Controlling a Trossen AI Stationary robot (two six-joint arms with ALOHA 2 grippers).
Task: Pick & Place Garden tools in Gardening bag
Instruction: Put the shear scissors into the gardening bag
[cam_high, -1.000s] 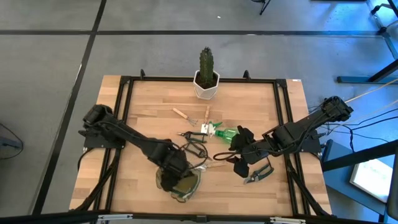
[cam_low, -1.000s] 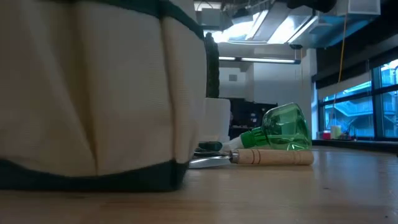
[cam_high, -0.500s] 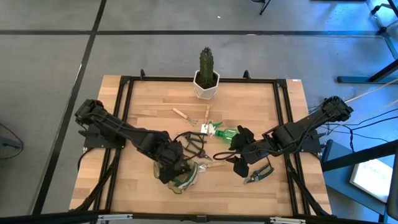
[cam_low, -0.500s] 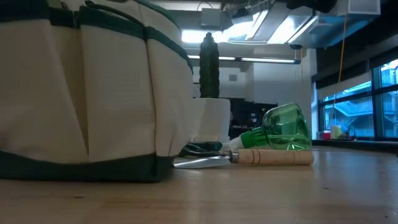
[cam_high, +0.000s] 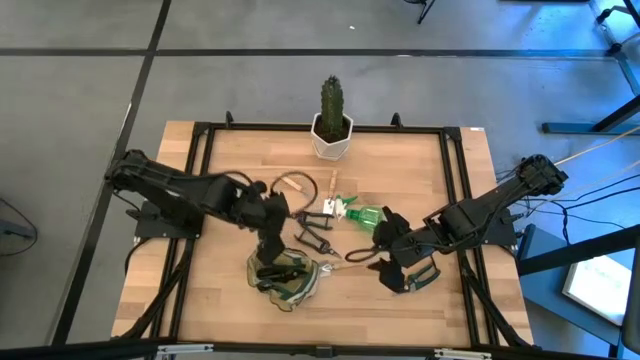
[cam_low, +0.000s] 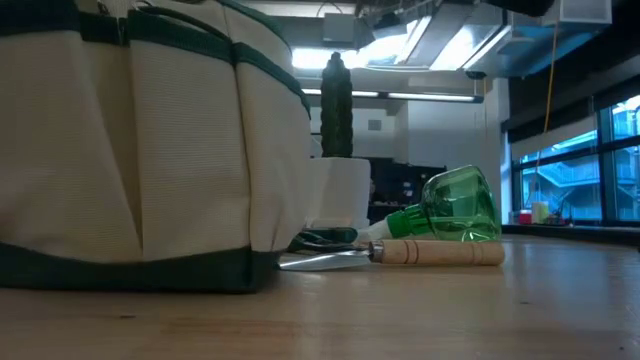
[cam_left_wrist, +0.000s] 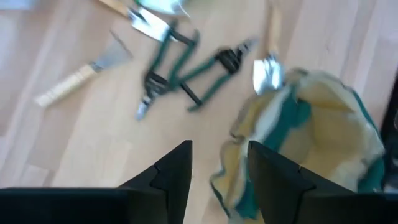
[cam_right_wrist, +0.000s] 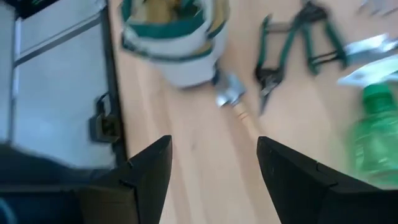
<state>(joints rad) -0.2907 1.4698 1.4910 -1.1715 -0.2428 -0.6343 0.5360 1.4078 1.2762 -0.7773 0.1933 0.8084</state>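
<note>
The olive and tan gardening bag (cam_high: 287, 281) stands upright on its base near the table's front, mouth open (cam_left_wrist: 311, 143). Green-handled pruning shears (cam_high: 312, 232), a wooden-handled trowel (cam_high: 340, 265) and the green sprayer (cam_high: 365, 213) lie flat on the table just beyond it. A fork (cam_high: 333, 185) and another wooden-handled tool (cam_high: 292, 183) lie farther back. My left gripper (cam_high: 270, 250) hangs open above the bag's far rim, fingers (cam_left_wrist: 174, 171) apart with nothing between them. My right gripper (cam_high: 380, 262) hovers open to the right of the trowel, also with nothing between its fingers (cam_right_wrist: 149, 168).
A cactus (cam_high: 331, 105) in a white pot (cam_high: 331, 140) stands at the table's far edge. A black frame (cam_high: 200, 160) runs around the tabletop. In the low view the bag (cam_low: 130, 150) fills the left, and the trowel's handle (cam_low: 440, 252) and the sprayer (cam_low: 455, 205) lie beside it.
My left gripper has risen from the bag's mouth and drawn back toward the table's far edge, tipping less steeply. The bag shifted on the table early in the second, then stayed put. My right gripper has kept its place.
</note>
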